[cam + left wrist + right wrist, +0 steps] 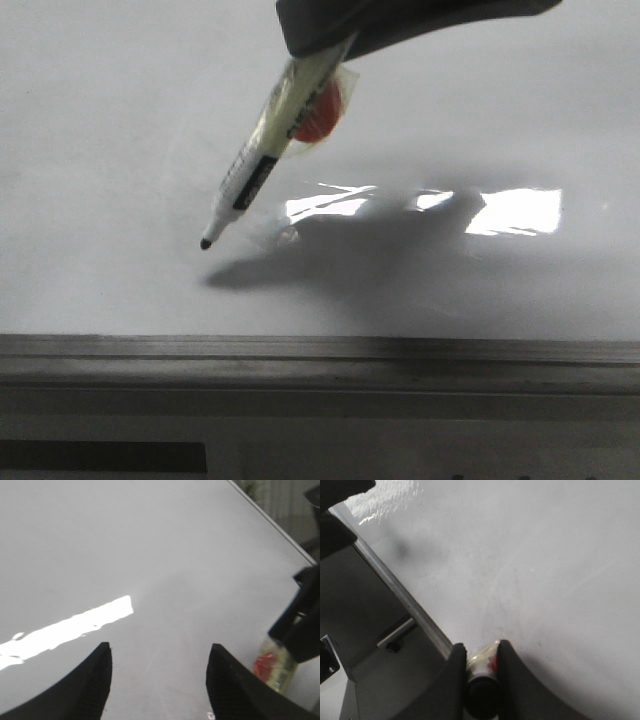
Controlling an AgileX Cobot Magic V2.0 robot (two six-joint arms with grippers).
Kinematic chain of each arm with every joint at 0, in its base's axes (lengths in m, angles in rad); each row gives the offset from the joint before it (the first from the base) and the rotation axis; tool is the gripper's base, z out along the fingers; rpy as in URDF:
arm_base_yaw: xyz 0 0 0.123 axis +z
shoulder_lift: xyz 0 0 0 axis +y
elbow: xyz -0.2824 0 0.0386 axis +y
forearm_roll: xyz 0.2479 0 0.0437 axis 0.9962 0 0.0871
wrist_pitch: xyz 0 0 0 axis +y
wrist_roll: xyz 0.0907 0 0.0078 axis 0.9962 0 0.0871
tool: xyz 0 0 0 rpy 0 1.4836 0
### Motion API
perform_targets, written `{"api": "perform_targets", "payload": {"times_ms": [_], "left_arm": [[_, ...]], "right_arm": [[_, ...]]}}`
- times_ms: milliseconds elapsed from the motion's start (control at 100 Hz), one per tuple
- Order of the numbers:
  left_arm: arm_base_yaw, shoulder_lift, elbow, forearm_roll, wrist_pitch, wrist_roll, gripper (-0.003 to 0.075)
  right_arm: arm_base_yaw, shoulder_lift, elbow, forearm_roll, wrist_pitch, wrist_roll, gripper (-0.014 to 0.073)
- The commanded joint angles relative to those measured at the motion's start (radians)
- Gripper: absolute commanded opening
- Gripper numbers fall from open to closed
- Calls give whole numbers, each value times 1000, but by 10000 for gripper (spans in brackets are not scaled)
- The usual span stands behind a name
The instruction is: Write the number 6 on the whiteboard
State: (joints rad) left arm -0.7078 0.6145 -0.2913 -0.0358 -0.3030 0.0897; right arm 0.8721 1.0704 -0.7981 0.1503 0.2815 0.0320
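Note:
The whiteboard (100, 150) fills the front view, glossy and white-grey. No number 6 shows on it in any view. My right gripper (320, 50) reaches in from the top and is shut on a white marker (265, 140) with a black tip (205, 243) pointing down-left, close over the board, its shadow just in front. In the right wrist view both fingers (455, 670) squeeze the marker's body (482, 662). My left gripper (159, 652) hangs open over bare whiteboard (165, 555) with nothing between its fingers; the marker (274, 666) shows off to its side.
A red tag (322, 110) is taped to the marker. Bright glare (515, 210) lies on the board. The grey metal frame edge (320, 350) runs along the near side, also seen as the frame edge (400, 587) beside the right gripper.

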Motion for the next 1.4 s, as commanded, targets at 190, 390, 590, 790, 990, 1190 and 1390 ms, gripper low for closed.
{"api": "perform_targets", "payload": {"times_ms": [190, 390, 590, 790, 990, 1190, 1390], "left_arm": [[119, -29, -34, -34, -26, -11, 368], [119, -29, -34, -34, -25, -11, 368], [119, -29, -34, -34, -23, -11, 368], [119, -29, -34, -34, -21, -11, 368], [119, -29, -34, -34, -21, -11, 368], [119, -29, -34, -34, -20, -11, 368], [119, -29, -34, -34, -20, -11, 368]], "right_arm": [[-120, -10, -130, 5, -110, -3, -71], [-193, -4, -136, 5, -188, -3, -71], [-203, 60, -136, 29, -138, -3, -71], [-203, 88, -134, 43, -53, -3, -71], [-191, 88, -109, 43, 60, -3, -71], [-158, 78, -74, 31, 105, -7, -71], [-158, 15, -84, -84, 109, -7, -71]]}}
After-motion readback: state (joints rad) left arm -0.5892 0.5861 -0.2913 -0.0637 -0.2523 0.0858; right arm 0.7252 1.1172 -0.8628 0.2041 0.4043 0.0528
